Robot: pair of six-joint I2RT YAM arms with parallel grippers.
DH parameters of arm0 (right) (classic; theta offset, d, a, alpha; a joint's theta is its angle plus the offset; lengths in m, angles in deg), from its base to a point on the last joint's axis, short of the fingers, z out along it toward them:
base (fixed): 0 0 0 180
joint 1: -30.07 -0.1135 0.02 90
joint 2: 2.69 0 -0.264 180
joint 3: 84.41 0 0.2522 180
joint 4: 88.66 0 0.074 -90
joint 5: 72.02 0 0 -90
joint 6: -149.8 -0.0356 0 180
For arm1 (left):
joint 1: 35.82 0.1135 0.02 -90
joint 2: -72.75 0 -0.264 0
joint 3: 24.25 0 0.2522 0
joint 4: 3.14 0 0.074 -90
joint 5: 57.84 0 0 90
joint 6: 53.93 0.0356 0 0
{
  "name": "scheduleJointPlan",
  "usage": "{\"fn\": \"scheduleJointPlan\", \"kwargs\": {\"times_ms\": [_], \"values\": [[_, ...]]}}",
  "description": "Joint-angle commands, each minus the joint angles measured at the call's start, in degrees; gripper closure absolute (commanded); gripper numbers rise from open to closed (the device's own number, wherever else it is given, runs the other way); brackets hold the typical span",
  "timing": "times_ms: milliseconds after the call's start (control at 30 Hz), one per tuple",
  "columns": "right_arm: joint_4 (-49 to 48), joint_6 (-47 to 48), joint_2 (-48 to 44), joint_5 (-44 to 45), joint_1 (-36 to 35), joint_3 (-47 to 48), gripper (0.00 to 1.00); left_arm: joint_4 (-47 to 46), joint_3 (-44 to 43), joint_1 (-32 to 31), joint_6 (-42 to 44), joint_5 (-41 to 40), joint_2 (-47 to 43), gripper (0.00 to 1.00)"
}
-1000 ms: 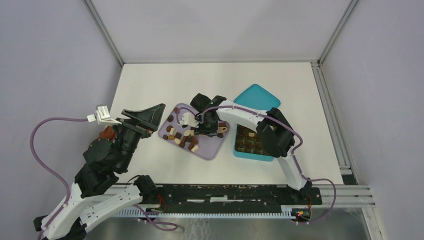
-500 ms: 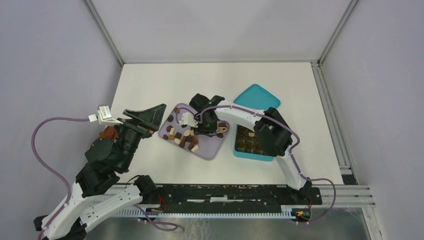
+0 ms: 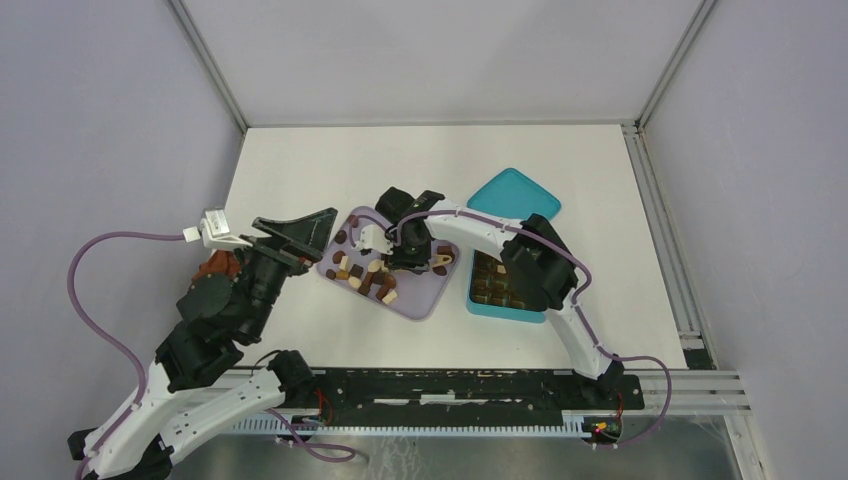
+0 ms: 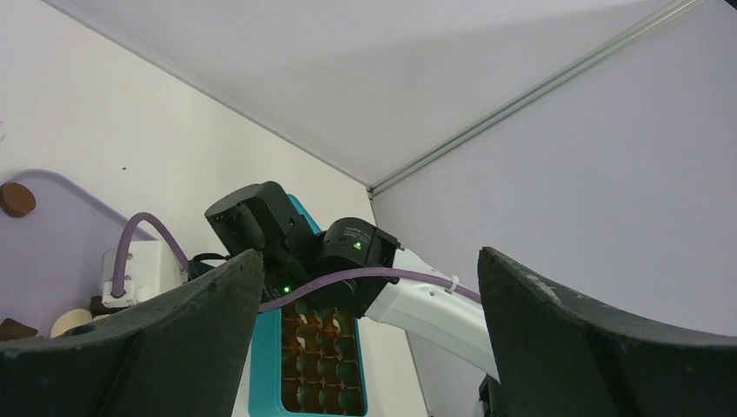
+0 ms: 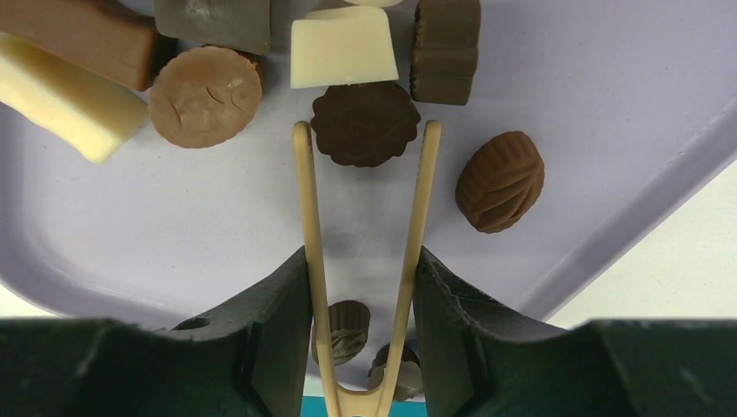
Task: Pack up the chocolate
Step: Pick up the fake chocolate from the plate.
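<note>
Lilac tray, 9 o'clock of teal box: my right gripper clamps tongs, tips apart straddling dark fluted chocolate at 12 to pinch it; left gripper wide apart, held clear.

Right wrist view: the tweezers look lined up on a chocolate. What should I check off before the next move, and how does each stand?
1. tweezers seated in the right claw: ok, both arms sit between its fingers.
2. Tips straddle the dark scalloped chocolate: ok, one on each side, not yet pinched.
3. Neighbours outside the tips: ok, though the white piece sits right at its far edge.
4. Chocolate flat on the lavender tray: ok.
5. Free compartment in the teal box: cannot tell, the arm hides part of it.
6. left claw out of the way: ok, open and off to the tray's left.
</note>
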Motion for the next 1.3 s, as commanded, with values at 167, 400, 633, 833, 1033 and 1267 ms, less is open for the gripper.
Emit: {"fn": "scheduleJointPlan", "kwargs": {"times_ms": [167,400,633,833,1033,1267], "values": [[0.4,-0.5,1.4,0.1,-0.5,3.6,0.51,-2.1,-0.3,-0.2,-0.8,-0.5,1.0,0.03],[0.4,-0.6,2.1,-0.2,-0.6,4.4,0.51,-2.1,-0.2,-0.2,-0.9,-0.5,1.1,0.03],[0.5,-0.6,2.6,-0.5,-0.5,4.7,0.52,-2.3,-0.4,-0.2,-0.9,-0.2,1.7,0.03],[0.8,-0.4,2.0,-0.7,-0.6,4.6,0.63,-2.7,0.0,-0.2,-1.3,0.1,1.8,0.03],[0.7,-0.4,-0.1,-1.2,-0.5,3.9,0.75,-2.9,0.2,-0.2,-1.5,0.3,1.8,0.03],[0.4,-0.6,-3.7,-2.9,0.0,3.1,0.79,-3.0,0.4,-0.2,-1.6,0.6,1.6,0.03]]}}
